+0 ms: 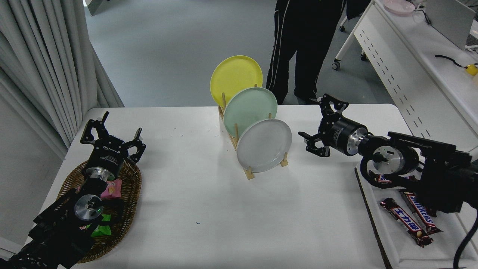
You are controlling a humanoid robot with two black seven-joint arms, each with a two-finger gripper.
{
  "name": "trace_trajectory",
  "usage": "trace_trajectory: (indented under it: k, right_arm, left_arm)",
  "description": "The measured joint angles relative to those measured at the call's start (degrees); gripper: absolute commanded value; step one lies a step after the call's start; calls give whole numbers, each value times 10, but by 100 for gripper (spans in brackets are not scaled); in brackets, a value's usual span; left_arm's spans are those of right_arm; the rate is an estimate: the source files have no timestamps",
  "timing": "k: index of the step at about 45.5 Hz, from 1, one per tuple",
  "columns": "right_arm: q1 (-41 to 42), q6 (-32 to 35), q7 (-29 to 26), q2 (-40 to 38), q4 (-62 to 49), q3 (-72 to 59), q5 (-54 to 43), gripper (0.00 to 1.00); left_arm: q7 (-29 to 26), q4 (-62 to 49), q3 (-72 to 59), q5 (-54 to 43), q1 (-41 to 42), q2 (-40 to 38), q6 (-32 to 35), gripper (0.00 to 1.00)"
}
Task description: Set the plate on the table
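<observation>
The light grey plate (264, 145) stands on edge in the front slot of a wooden rack (248, 172) on the white table (209, 209). A mint green plate (249, 105) and a yellow plate (235, 76) stand behind it in the same rack. My right gripper (317, 125) is open and empty, pointing left, a short way right of the grey plate and apart from it. My left gripper (112, 134) is open and parked at the lower left over a wicker basket.
The wicker basket (127, 186) at the left holds snack packets. A white tray (392, 231) with chocolate bars (405, 220) lies at the right under my right arm. A person's legs (302, 48) stand beyond the far edge. A white perforated desk (403, 74) is at the upper right.
</observation>
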Motion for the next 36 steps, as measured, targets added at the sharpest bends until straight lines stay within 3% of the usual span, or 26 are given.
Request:
trace_trajectory:
  k: [13,25,36]
  right_arm:
    - [9,-14,-33,22,-7,4,-15,100]
    - [17,-102,-45,61,-16,25,-40,100]
    - [29,-140,-48,114,-51,35,-47,100]
  left_arm:
    - [0,0,0,0,0,0,0,100]
    - [0,0,0,0,0,0,0,100]
    - [0,0,0,0,0,0,0,100]
